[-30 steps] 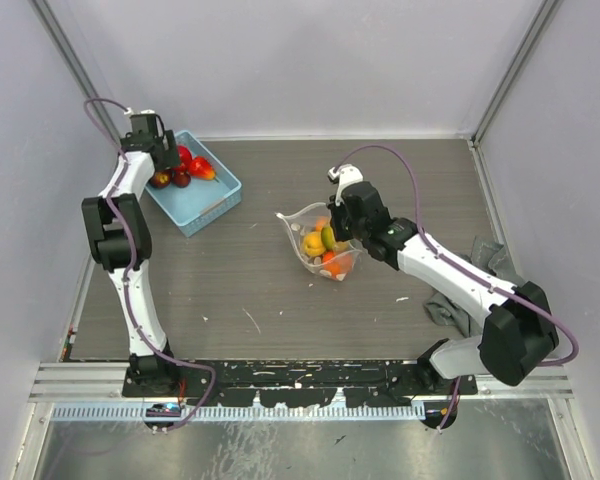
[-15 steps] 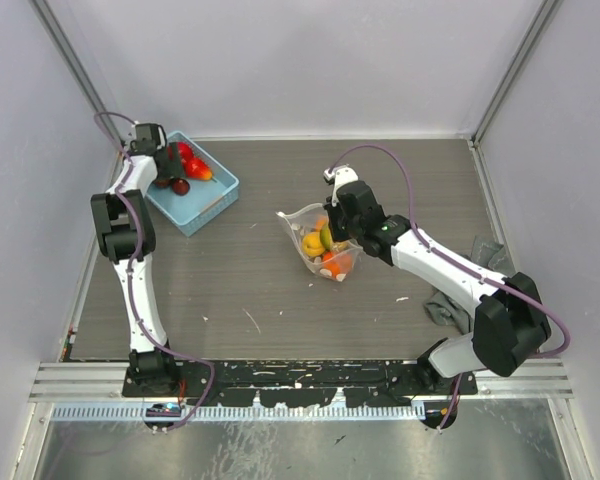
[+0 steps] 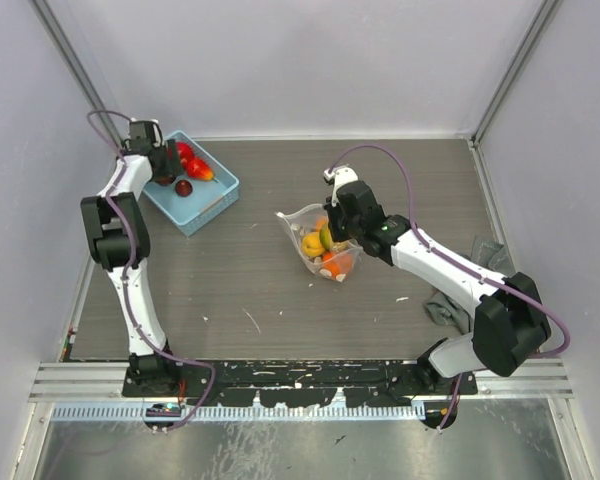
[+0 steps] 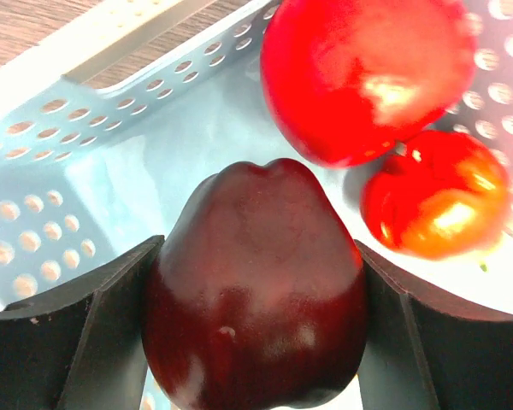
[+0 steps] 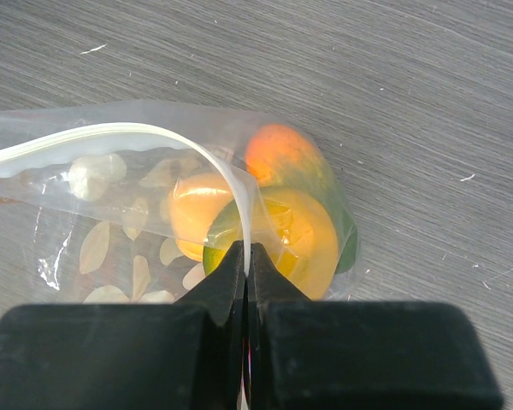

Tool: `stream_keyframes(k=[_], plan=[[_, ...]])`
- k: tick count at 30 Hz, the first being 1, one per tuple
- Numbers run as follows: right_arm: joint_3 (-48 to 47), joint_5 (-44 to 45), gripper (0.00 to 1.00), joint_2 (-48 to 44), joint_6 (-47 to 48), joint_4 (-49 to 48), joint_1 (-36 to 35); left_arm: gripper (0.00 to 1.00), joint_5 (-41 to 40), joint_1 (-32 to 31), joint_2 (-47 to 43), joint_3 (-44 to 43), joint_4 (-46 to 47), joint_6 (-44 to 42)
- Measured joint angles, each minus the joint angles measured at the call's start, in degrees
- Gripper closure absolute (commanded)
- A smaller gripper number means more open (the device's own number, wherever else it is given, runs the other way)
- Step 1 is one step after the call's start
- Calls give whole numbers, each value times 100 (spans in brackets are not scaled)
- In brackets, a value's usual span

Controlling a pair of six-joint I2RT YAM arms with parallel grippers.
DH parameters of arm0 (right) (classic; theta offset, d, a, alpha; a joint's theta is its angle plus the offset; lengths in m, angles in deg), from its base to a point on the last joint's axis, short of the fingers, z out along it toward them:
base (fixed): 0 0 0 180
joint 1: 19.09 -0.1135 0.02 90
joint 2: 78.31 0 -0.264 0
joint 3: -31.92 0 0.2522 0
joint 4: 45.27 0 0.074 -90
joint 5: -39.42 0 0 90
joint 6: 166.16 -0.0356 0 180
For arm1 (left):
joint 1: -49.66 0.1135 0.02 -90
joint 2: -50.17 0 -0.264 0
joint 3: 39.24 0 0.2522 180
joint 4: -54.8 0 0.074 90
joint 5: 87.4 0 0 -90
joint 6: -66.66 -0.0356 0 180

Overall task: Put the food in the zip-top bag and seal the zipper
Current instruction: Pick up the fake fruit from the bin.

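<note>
On the grey wood-grain counter [image 3: 280,300], at far left, a light-blue lattice plastic basket [image 3: 213,208]. Near the middle, well apart from it, a clear crinkly zip-top plastic bag with white flecks [image 3: 295,222], mouth open.

Left end effector [image 4: 258,252] down inside the basket, fingers [image 4: 111,333] clamped either side of a glossy dark red toy fruit [image 4: 255,316]. Right end effector [image 5: 246,260] at the bag, jaws pressed together on its mouth edge.

Inside the bag, small glossy toy fruits: yellow [image 5: 197,205], orange [image 5: 278,149], green [image 3: 327,238]. Just beyond the held fruit, two red toy fruits [image 4: 368,77] on the basket floor. Along the bag's mouth, the thin pale press-seal zipper strip [image 5: 68,137], not sealed.
</note>
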Motion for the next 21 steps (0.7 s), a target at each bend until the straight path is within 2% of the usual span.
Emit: stream_keyframes(k=[12, 21], plan=[[-26, -31, 100, -66, 57, 107, 0, 56, 361, -15, -2393, 1320, -17, 570], [-223, -22, 100, -299, 157, 378, 0, 56, 933, -365, -4035, 2671, -114, 1360]])
